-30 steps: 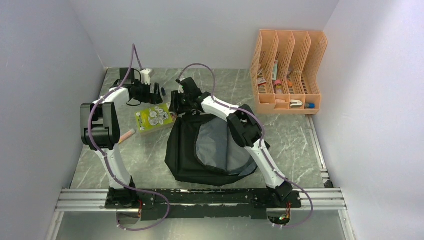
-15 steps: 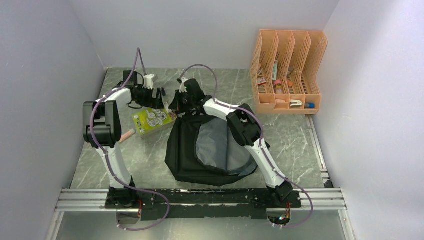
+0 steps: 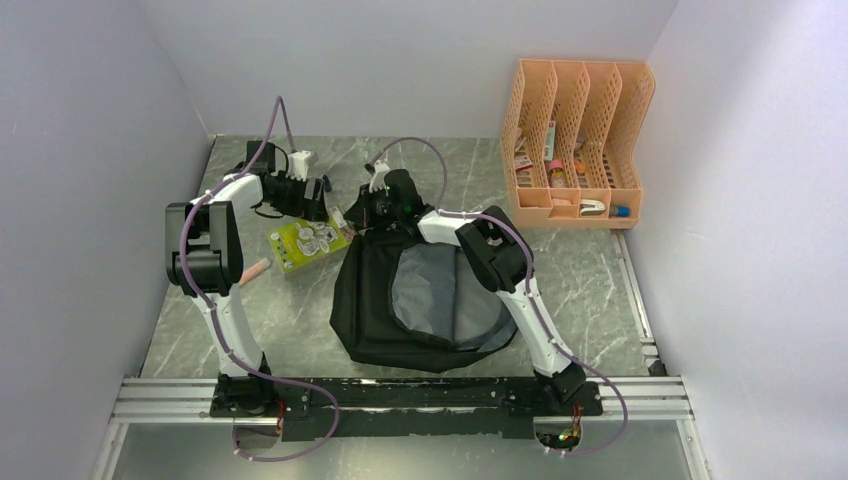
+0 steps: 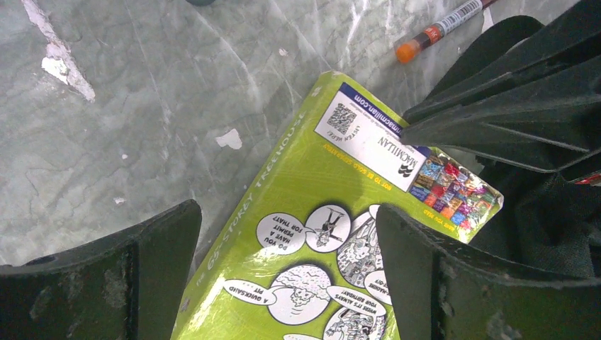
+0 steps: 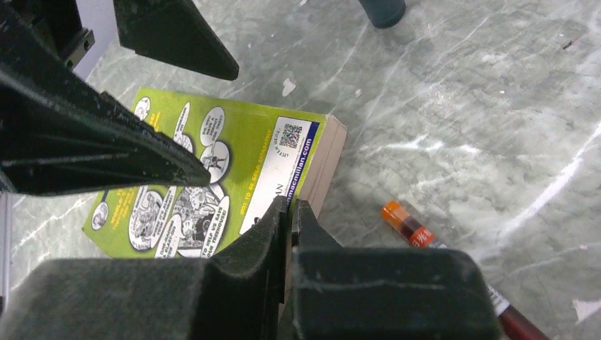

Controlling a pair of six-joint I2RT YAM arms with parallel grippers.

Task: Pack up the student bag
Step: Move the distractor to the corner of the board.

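Surface: a grey-green marbled table enclosed by plain white walls. The wrist views show pale chipped patches on it.
Student bag: the student bag lies flat near the middle of the table with its mouth gaping onto grey lining. The right arm crosses its right side and hides part of the far rim.
Book: a lime-green paperback with cartoon speech bubbles lies flat just left of the bag's far rim. One end runs off the bottom of the left wrist view, and black fingers cover part of its cover.
Left gripper: the left gripper hangs over the book with its jaws spread wide. Whether either finger touches the cover cannot be made out.
Right gripper: the right gripper has its fingers pressed together, with the tips at the book's barcode end. Nothing shows between them, and the fingers themselves hide any contact with the book.
Pen: an orange-capped pen lies on the table just beside that end of the book, apart from it. Its barrel is cut off by the frame.
Slim stick: a pinkish stick lies left of the book, too small to identify.
Organiser: an orange slotted file organiser stands in the far right corner, and its small contents are unreadable.
Cut off: a dark round object sits at the top edge of the right wrist view, with only its lower part visible.
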